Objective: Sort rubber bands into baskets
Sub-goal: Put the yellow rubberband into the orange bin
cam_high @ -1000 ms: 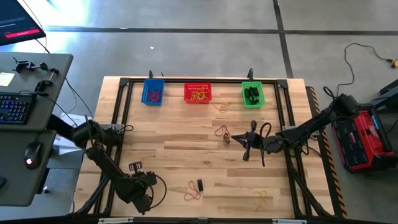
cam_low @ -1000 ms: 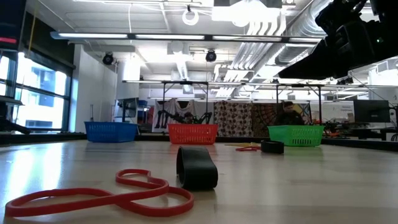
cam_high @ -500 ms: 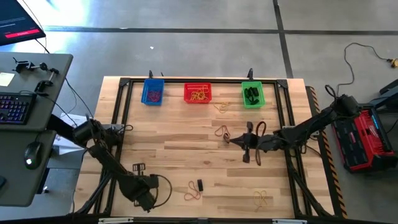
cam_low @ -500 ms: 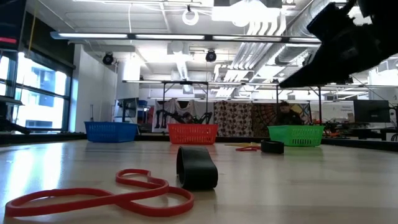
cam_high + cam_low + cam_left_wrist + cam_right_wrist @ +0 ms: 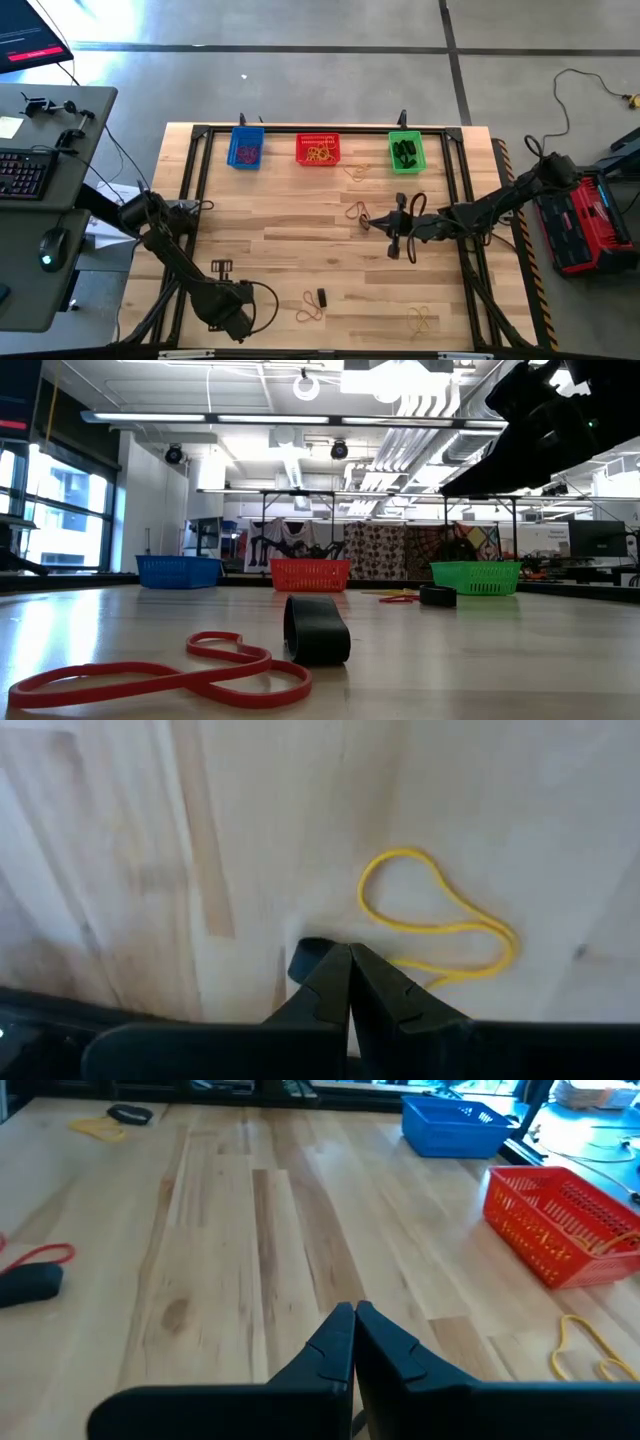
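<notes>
A blue basket (image 5: 246, 148), a red basket (image 5: 318, 150) and a green basket (image 5: 405, 152) stand in a row at the table's far edge, each with rubber bands in it. Near the front left, my left gripper (image 5: 222, 267) points down, shut, with a yellow rubber band (image 5: 430, 910) at its fingertips (image 5: 350, 948). A small dark shape (image 5: 305, 958) shows just past the tips; I cannot tell what it is. My right gripper (image 5: 385, 228) hangs shut and empty (image 5: 355, 1308) above mid-table, pointing toward the table's left. My left gripper comes at the yellow rubber band from above, pointing steeply down. The band's lower strand (image 5: 415, 966) runs in behind my fingertips, which hide the place of contact. Its loop spreads out to one side of the tips. I cannot tell whether it is clear of the table.
Loose bands lie about. An orange-red one (image 5: 310, 312) and a thick black one (image 5: 321, 298) are near the front edge. A yellow one (image 5: 420, 320) lies front right, a reddish one (image 5: 355, 212) mid-table and a yellow one (image 5: 357, 172) by the red basket. A black frame (image 5: 320, 128) borders the table.
My left gripper has risen a little above the front left of the table and has rolled about its own axis. My right gripper has tipped slightly, and its dark shape has shifted in the low view.
</notes>
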`<state>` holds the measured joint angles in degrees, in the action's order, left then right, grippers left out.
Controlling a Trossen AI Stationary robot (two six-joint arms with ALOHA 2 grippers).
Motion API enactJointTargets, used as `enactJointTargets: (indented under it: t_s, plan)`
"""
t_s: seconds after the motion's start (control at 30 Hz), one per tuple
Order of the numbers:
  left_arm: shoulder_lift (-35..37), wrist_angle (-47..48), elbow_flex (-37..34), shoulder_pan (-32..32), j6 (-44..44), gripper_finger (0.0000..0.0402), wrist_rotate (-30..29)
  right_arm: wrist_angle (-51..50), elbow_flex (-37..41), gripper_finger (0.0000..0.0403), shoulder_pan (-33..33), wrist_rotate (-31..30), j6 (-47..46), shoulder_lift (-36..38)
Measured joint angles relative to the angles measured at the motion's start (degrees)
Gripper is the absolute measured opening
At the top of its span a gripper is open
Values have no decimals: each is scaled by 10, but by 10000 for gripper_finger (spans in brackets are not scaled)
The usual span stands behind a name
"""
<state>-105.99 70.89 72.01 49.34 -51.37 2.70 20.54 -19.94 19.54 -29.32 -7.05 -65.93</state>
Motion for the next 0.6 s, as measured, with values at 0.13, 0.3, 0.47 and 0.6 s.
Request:
enactJointTargets:
  t_s: [0.13, 0.3, 0.47, 0.6]
  plan:
    - [2, 14, 34, 1, -2, 0, -7, -3, 0, 0, 1, 9, -2, 0]
    - [1, -44, 24, 4, 4, 6, 12, -6, 0, 0, 1, 9, 3, 0]
    - [0, -116, -18, 10, -25, 38, 13, -13, 0, 0, 1, 11, -4, 0]
    - [0, -114, -45, 10, -58, 66, 12, -13, 0, 0, 1, 12, -1, 0]
